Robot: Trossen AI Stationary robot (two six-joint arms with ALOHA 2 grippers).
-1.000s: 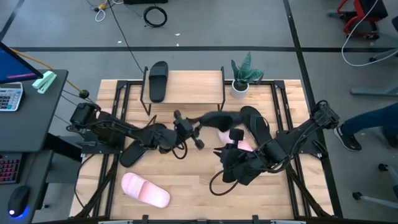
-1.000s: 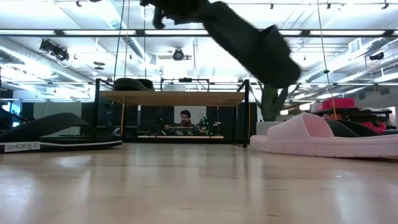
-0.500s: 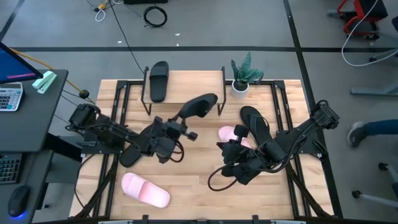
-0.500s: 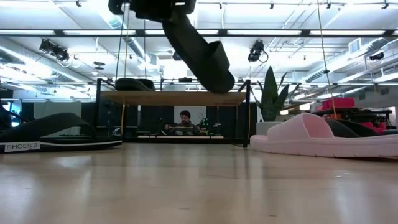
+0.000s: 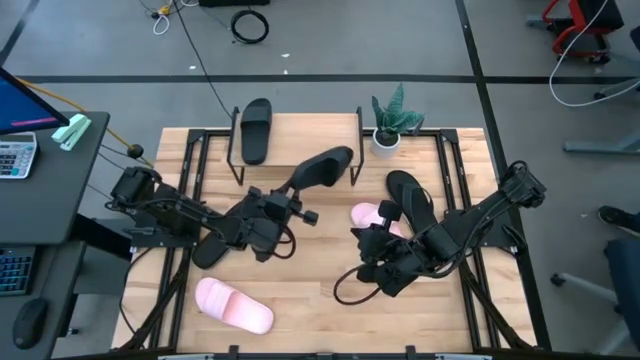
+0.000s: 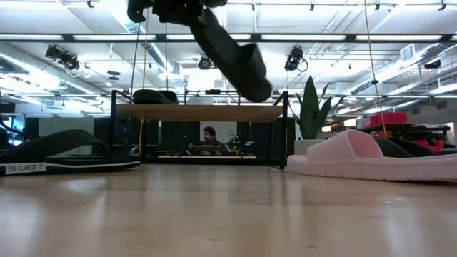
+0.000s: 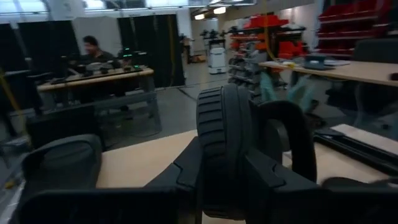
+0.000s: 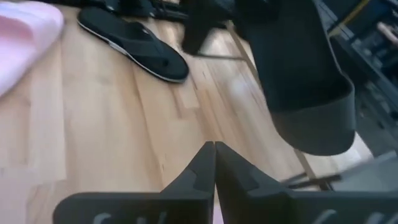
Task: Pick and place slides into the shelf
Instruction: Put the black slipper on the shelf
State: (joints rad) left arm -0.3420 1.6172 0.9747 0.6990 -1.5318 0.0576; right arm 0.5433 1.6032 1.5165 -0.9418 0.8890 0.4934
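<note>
My left gripper (image 5: 283,200) (image 7: 224,168) is shut on a black wide-strap slide (image 5: 322,168) (image 6: 230,48) and holds it in the air just near of the shelf (image 5: 300,140) (image 6: 200,112). A second black slide (image 5: 255,128) (image 6: 148,96) lies sole-down on the shelf's plank top. My right gripper (image 5: 368,245) (image 8: 214,158) is shut on nothing, high over the table's right middle. One pink slide (image 5: 232,305) lies near the front edge. Another pink slide (image 5: 366,214) and a black flip-flop (image 5: 410,198) lie beside the right arm. A second flip-flop (image 5: 213,247) lies under the left arm. My left gripper pinches the black slide's sole at its heel end (image 7: 222,134) between the two fingers (image 7: 186,177), one on the underside and one on the footbed side. The slide is lifted clear and turned on its edge. Its strap end (image 6: 250,75) slants down toward the shelf.
A small potted plant (image 5: 388,122) stands at the shelf's right end. The plank to the right of the resting slide is bare (image 5: 315,132). Black frame rails (image 5: 200,160) run along both table sides. A desk with a calculator (image 5: 15,155) stands to the left. A person sits beyond the table (image 6: 208,135).
My left gripper has drawn back toward the table's left and turned. The held slide swung from pointing at the table's right to pointing at the shelf's near right corner, and it stayed lifted clear. Over the last half second it has barely moved.
</note>
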